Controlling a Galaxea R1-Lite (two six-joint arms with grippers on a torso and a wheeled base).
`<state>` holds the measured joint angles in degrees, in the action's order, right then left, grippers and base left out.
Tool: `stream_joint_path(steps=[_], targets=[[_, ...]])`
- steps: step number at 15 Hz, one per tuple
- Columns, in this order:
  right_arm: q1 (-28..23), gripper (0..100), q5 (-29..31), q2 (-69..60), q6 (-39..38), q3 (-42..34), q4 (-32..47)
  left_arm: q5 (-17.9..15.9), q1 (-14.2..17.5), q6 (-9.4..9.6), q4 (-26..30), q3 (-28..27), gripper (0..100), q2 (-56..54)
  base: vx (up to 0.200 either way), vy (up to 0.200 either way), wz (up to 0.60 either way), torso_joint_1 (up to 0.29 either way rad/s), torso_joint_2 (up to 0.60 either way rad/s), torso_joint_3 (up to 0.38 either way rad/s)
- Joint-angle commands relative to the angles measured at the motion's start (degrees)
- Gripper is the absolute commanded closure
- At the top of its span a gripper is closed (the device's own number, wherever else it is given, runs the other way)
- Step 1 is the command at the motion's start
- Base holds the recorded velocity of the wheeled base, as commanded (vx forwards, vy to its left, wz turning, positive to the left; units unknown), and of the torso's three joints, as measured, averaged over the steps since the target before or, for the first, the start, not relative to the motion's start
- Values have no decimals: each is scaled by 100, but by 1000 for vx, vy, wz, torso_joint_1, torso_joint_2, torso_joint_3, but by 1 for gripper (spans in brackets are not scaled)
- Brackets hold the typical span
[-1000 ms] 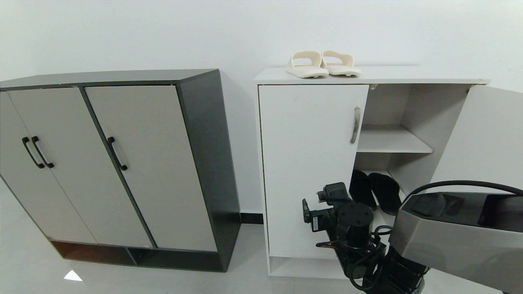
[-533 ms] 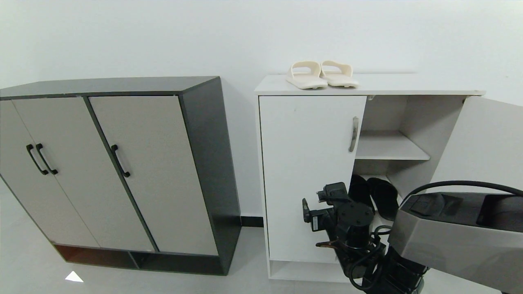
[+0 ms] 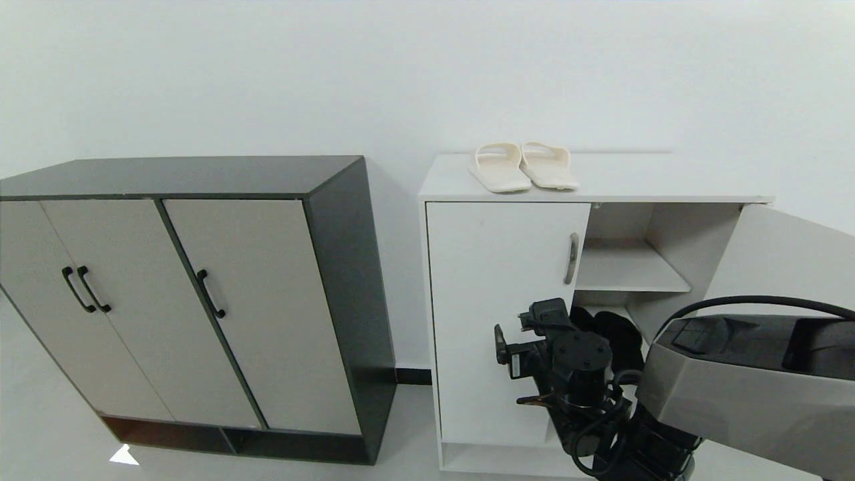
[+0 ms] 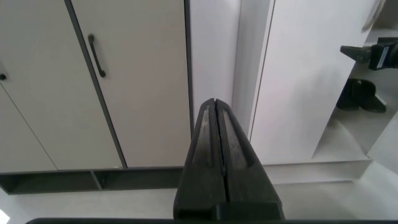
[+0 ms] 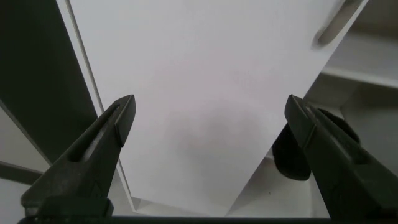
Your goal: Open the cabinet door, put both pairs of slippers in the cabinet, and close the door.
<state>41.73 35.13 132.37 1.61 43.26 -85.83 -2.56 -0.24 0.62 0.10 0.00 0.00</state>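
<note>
- Evidently the cream slippers (image 3: 522, 167) are the pair left to stow. They lie side by side on top of the white cabinet (image 3: 634, 177), at about one o'clock in the head view.
- They look like matte moulded foam with a broad arched strap. I judge them light, springy, a little grippy and unlikely to break.
- The best hold, I judge, is to pinch both straps together, or the neighbouring inner edges.
- The black slippers (image 3: 624, 334) lie on the lower shelf, at five o'clock from the cream pair. The arm partly hides them, so they are probably a full pair.
- The open door (image 3: 781, 260) hangs at three o'clock and is smooth, flat, stiff laminate.
- The right jaws are spread wide before the closed door (image 5: 205, 93). The left jaws are pressed together on nothing.
</note>
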Motion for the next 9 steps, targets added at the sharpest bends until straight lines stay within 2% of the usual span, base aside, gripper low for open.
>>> stream_joint_path(steps=[1,9], targets=[[-16,0,2,-18,-12,-11,-4,1,-2,-1,-1,0,100,9,0,0,0,154,-476,-310],[-33,0,2,-88,-12,-213,-39,1,-2,-1,-1,0,100,9,0,0,0,185,-493,-315]])
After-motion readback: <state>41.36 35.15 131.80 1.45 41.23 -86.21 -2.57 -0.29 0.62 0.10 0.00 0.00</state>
